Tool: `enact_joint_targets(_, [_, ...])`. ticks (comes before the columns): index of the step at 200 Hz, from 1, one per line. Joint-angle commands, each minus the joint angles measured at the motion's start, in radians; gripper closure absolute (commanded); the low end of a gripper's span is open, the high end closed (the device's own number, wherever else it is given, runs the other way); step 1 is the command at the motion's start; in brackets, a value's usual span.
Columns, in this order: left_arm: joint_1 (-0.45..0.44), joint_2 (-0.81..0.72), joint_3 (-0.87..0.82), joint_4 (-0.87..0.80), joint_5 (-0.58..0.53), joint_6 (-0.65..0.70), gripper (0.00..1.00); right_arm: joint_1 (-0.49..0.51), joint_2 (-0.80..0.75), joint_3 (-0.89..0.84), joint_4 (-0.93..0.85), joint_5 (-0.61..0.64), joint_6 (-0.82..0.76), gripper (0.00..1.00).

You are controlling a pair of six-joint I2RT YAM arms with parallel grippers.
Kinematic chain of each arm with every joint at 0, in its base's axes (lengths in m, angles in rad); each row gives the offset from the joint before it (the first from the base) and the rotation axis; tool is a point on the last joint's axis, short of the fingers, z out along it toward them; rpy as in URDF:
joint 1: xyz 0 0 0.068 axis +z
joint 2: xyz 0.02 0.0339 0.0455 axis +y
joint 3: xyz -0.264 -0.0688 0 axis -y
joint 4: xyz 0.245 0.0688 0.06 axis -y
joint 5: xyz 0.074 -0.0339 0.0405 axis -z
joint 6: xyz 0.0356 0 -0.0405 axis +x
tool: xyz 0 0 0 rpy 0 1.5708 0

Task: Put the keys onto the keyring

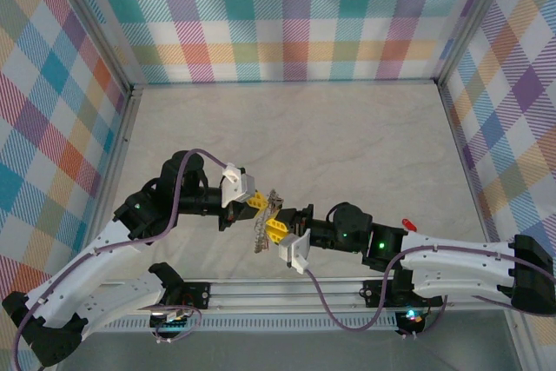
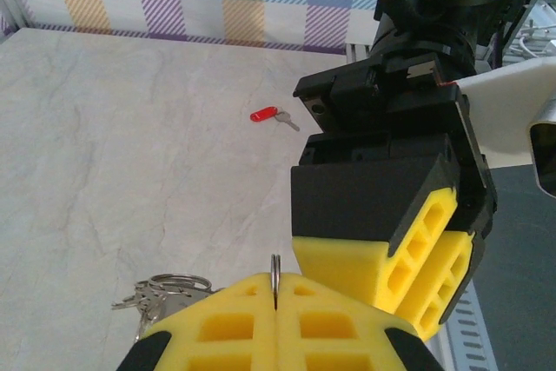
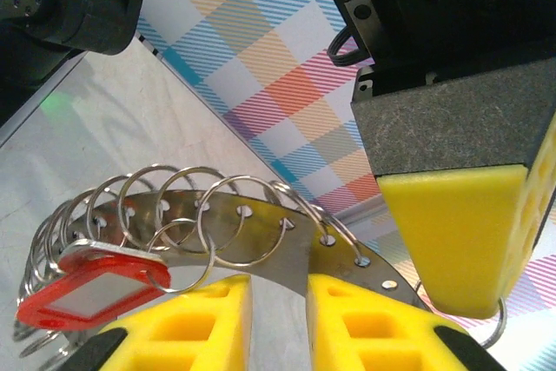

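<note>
pinching hand: left gripper [image 1: 259, 203] [image 2: 274, 297], its yellow fingers [image 2: 217, 327] pressed together on one thin split ring of the keyring; the ring's edge stands up out of the seam between them.
keyring [image 1: 263, 221] [image 3: 261, 232]: curved grey metal strip pierced with a row of holes, a split ring through each hole. held in the air between the two grippers, above the middle of the tabletop [image 1: 287, 128] and towards its near edge.
keyring, left wrist view: a bunch of its loose rings [image 2: 169, 287] hangs below and to the side of the left fingers.
right gripper [image 1: 280, 232] [image 3: 278, 301]: yellow fingers [image 3: 365, 327] stand a little apart. the strip crosses just beyond the fingertips and its lower edge dips into the gap. whether the fingers press on it cannot be told.
grippers, relation: tip to tip and nearly touching, the right just below and beside the left; the left's yellow finger [image 3: 469, 232] hangs over the far end of the strip.
red key tag [image 3: 95, 288]: red plastic frame with a pale insert, hung by its own small ring on the keyring at the end away from the left gripper, just beside the right gripper's fingers.
red key [image 1: 408, 224] [image 2: 263, 115]: red head with a small metal blade, lying flat on the tabletop towards its right edge, just beside the right arm's forearm and well apart from the keyring.
surround: plaid walls [image 1: 287, 15] on three sides of the tabletop.
</note>
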Motion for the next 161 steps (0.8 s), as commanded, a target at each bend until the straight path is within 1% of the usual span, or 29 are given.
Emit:
enact_joint_targets(1, [-0.011,-0.001,-0.003,0.019,0.001,-0.007,1.0,0.008,-0.044,0.034,-0.038,0.009,-0.047,0.76])
enact_joint_targets(25, [-0.011,0.003,-0.003,0.007,-0.004,-0.007,1.0,0.009,-0.077,0.039,-0.073,0.016,-0.108,0.75])
enact_joint_targets(52, [-0.01,0.008,-0.004,0.002,-0.008,-0.011,1.0,0.01,-0.078,0.117,-0.255,0.034,-0.196,0.74])
enact_joint_targets(99, [-0.011,0.034,0.0,0.005,-0.014,-0.038,1.0,0.009,-0.025,0.217,-0.45,0.062,-0.351,0.73])
enact_joint_targets(135, [-0.011,0.037,-0.003,-0.006,-0.02,-0.043,1.0,-0.001,0.011,0.273,-0.546,0.083,-0.454,0.75])
enact_joint_targets(161, [-0.011,0.035,-0.011,0.006,-0.014,-0.052,1.0,-0.005,0.031,0.288,-0.544,0.08,-0.495,0.76])
